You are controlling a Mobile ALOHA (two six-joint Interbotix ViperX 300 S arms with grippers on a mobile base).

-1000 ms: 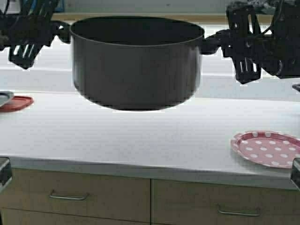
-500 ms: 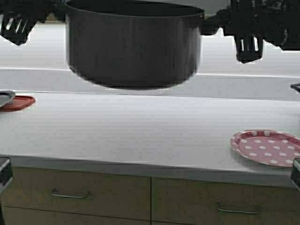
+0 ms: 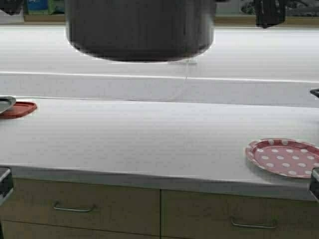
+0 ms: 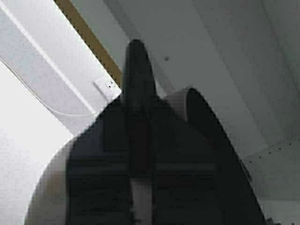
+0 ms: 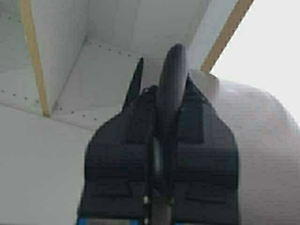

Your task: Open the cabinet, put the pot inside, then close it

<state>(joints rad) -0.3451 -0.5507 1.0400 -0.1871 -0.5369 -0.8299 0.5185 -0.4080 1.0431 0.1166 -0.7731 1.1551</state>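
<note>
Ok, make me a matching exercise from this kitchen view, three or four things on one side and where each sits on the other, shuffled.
Things:
1. large grey-brown metal pot
2. pink polka-dot plate
3. flat red lid
4. curved metal drawer handle

Places:
A. counter's left edge
B. below the countertop
C. held up above the counter
D. counter's right side

Pairs: 1-C, 2-D, 3-A, 4-B

Bright, even light — the countertop (image 3: 149, 134) glares near-white; both wrist views are soft, grainy.
</note>
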